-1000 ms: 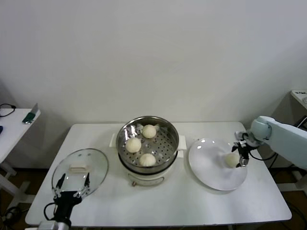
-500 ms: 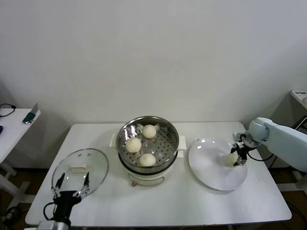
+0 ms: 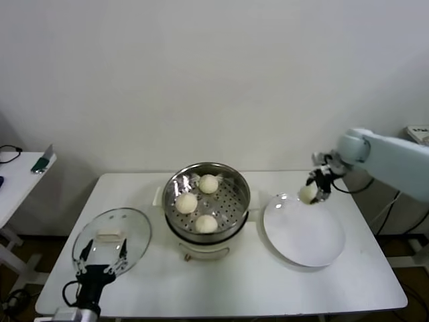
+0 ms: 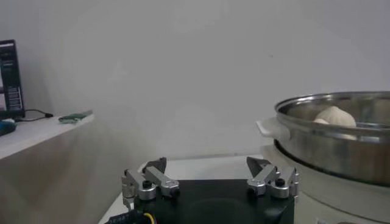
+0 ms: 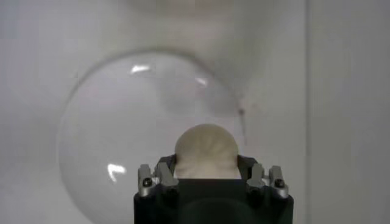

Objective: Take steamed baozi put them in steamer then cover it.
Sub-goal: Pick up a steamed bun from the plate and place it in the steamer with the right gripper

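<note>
The right gripper (image 3: pixel 315 190), clenched on the last small round cream-white baozi (image 3: pixel 308 194), has lifted it off the flat white plate (image 3: pixel 305 235) near the tabletop's right edge; three buns already sit in the shiny steel steamer (image 3: pixel 206 194), so only this drop and covering remain. The left gripper (image 3: pixel 100 258) waits, released, at the front-left corner.

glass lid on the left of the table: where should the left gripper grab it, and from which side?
Grip the cream handle at the middle of the glass lid, coming straight down. The lid lies flat on the table, so its rim offers little purchase, while the raised bar should fit between the open fingers of the left gripper, which is at the lid's near edge.
</note>
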